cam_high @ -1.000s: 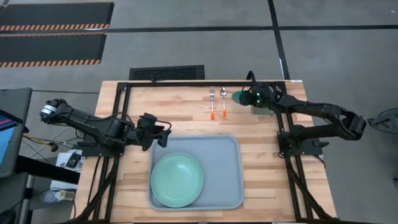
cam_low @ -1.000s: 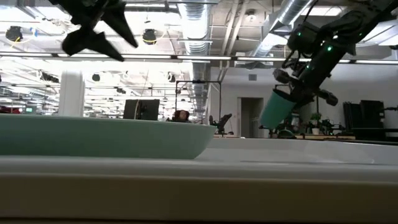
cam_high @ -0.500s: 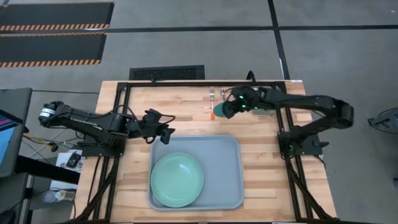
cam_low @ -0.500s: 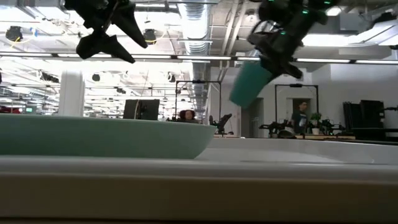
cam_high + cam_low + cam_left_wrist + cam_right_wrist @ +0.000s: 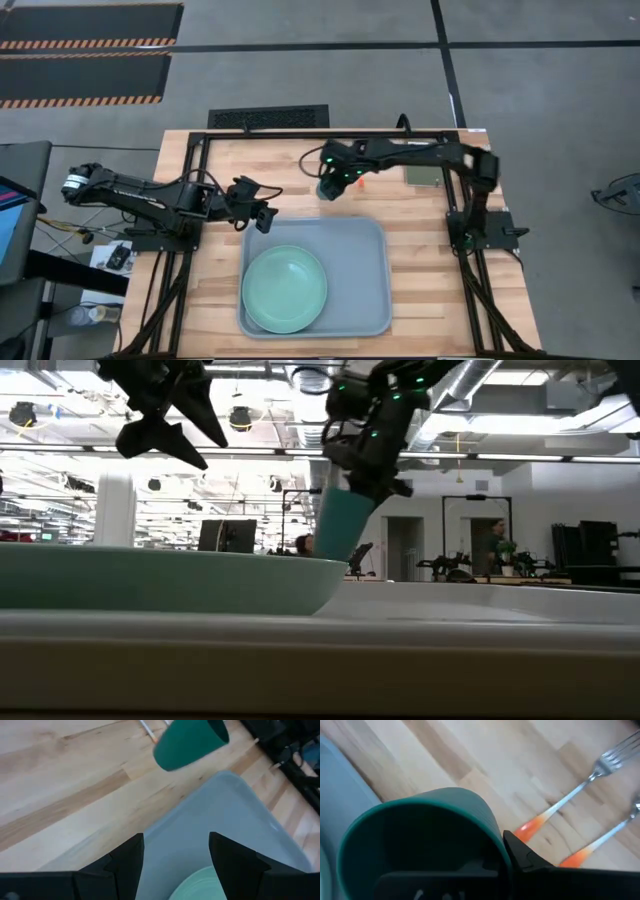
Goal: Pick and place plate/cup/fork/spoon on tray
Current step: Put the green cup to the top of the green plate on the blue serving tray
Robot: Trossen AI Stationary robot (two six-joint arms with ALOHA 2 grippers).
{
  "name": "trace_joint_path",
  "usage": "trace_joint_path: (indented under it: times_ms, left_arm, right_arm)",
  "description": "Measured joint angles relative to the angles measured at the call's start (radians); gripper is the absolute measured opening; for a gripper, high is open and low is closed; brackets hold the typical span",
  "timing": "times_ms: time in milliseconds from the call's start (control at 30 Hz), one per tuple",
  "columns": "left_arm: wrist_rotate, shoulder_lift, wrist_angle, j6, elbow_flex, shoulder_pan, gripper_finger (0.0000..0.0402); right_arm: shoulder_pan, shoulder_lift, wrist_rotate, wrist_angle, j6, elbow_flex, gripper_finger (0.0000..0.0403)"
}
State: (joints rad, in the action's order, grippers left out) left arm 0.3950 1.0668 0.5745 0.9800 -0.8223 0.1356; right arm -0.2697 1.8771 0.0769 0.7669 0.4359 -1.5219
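My right gripper (image 5: 335,180) is shut on the dark teal cup (image 5: 329,187) and carries it above the bare wood just beyond the tray's far edge; the cup also shows in the low view (image 5: 341,528). The pale grey-blue tray (image 5: 355,255) lies at the table's near middle, with the mint-green plate (image 5: 284,288) flat in its near left part. The fork (image 5: 590,777) and the spoon (image 5: 607,837), both orange-handled, lie side by side on the wood beyond the cup. My left gripper (image 5: 262,215) hovers open over the tray's far left corner, its fingers (image 5: 132,857) holding nothing. My right gripper grips the cup's wall at the rim (image 5: 492,837), one finger (image 5: 522,855) outside and the other inside the hollow. The fingers come from above, slanting down. The cup hangs below them, lifted clear of the table, mouth up and slightly tilted.
A flat olive-green block (image 5: 422,176) lies at the far right of the table. Black frame rails (image 5: 330,133) run along the table's far edge and its sides. The tray's right part (image 5: 350,290) is bare.
My right gripper has swept toward the table's left edge with the cup, from the far right past the fork and spoon to just beyond the tray's far edge. It has rolled on the way, and the cup has come from a strong tilt to nearly upright.
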Motion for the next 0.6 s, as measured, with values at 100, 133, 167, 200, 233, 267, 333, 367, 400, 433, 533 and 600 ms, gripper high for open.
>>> trace_joint_path:
  times_ms: [100, 133, 167, 200, 233, 267, 333, 367, 400, 433, 533, 600]
  left_arm:
    - [0.0, 0.0, 0.017, 0.001, 0.0, 0.0, 0.021]
    - [0.0, 0.0, 0.02, 0.001, 0.0, 0.0, 0.021]
    - [-0.001, 0.0, 0.022, 0.001, 0.0, 0.0, 0.021]
    - [-0.002, 0.0, 0.021, 0.001, 0.0, 0.0, 0.021]
    - [-0.004, 0.0, 0.021, 0.001, 0.0, 0.0, 0.021]
    - [-0.008, 0.0, 0.022, 0.001, 0.0, 0.0, 0.021]
    - [-0.008, 0.0, 0.021, 0.001, 0.0, 0.0, 0.021]
    - [-0.008, 0.0, 0.022, 0.001, 0.0, 0.0, 0.021]
    - [-0.009, 0.0, 0.022, 0.002, 0.0, 0.0, 0.021]
    - [-0.009, 0.0, 0.021, 0.002, 0.0, 0.0, 0.021]
    - [-0.009, 0.0, 0.022, 0.003, 0.0, 0.0, 0.021]
    - [-0.009, 0.0, 0.022, 0.003, 0.0, 0.0, 0.021]
  right_arm:
    - [0.015, 0.064, 0.0, 0.031, -0.016, -0.066, 0.0016]
    - [0.018, 0.08, 0.0, 0.035, -0.021, -0.083, 0.0016]
    - [0.022, 0.092, 0.0, 0.041, -0.024, -0.098, 0.0016]
    - [0.022, 0.105, 0.0, 0.044, -0.025, -0.11, 0.0016]
    - [0.022, 0.118, 0.0, 0.04, -0.026, -0.12, 0.0017]
    - [0.022, 0.128, 0.0, 0.04, -0.026, -0.123, 0.0018]
    - [0.022, 0.145, 0.0, 0.045, -0.026, -0.124, 0.002]
    - [0.022, 0.152, 0.0, 0.046, -0.026, -0.124, 0.002]
    - [0.021, 0.16, 0.0, 0.044, -0.026, -0.125, 0.002]
    - [0.021, 0.167, 0.001, 0.043, -0.026, -0.125, 0.002]
    - [0.02, 0.176, 0.001, 0.047, -0.026, -0.124, 0.0019]
    - [0.02, 0.173, 0.001, 0.04, -0.026, -0.125, 0.0019]
